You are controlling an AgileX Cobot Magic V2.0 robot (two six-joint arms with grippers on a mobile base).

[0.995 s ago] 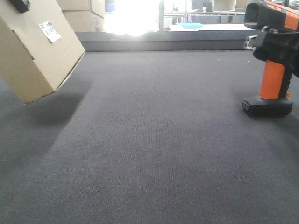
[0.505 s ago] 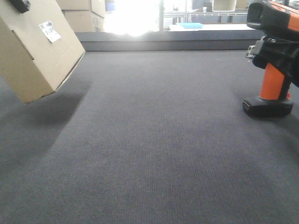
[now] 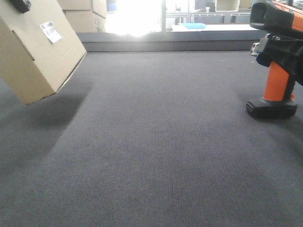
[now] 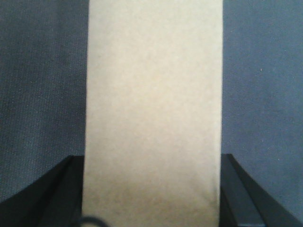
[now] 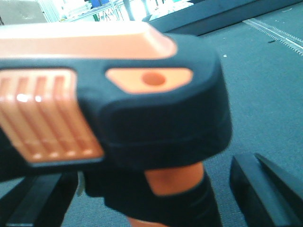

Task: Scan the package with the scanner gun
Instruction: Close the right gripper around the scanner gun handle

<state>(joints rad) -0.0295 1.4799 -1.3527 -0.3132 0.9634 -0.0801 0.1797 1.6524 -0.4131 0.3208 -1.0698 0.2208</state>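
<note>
The package point(image 3: 35, 52), a plain tan box with a small white barcode label point(image 3: 50, 31), hangs tilted above the dark mat at the far left. My left gripper point(image 4: 150, 189) is shut on it, a black finger pressing each side of the package point(image 4: 154, 94). The scanner gun point(image 3: 277, 80) stands upright on its flat black base at the right edge. In the right wrist view the scanner gun point(image 5: 142, 104) fills the frame. My right gripper point(image 5: 151, 194) is open astride its orange handle, with mat showing between handle and right finger point(image 5: 265, 189).
Dark grey carpet-like mat point(image 3: 156, 142) covers the table. A raised dark ledge point(image 3: 165, 45) runs along the far edge. Other cardboard boxes point(image 3: 85, 14) are stacked behind it at the back left, beside bright window glare.
My right gripper has shifted slightly to the right around the scanner gun's handle. The package and left gripper have held still.
</note>
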